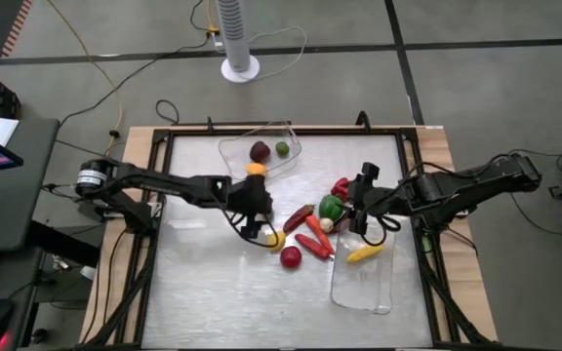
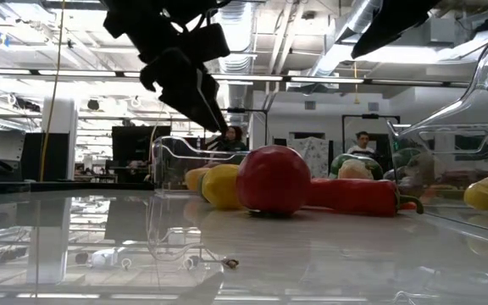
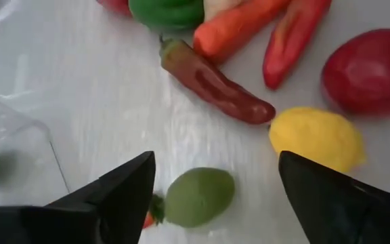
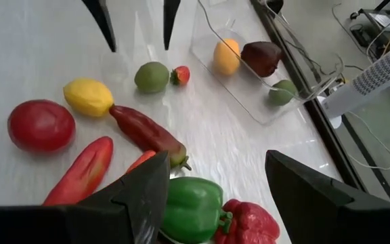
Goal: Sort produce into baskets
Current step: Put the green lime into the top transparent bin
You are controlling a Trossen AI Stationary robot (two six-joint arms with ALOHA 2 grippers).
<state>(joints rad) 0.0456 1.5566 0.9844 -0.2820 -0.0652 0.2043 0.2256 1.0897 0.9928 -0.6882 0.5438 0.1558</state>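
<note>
My left gripper is open above a green lime, which lies on the table between its fingers next to a small strawberry. My right gripper is open and empty over a green pepper and a red pepper. A yellow lemon, a red round fruit, a dark red chili, a carrot and a long red pepper lie between the grippers. The far basket holds a purple, a green and an orange piece. The right basket holds a yellow piece.
A black frame borders the table top. A white fan stand is beyond the far edge. Bare table surface lies at the near left. People sit in the room behind the table.
</note>
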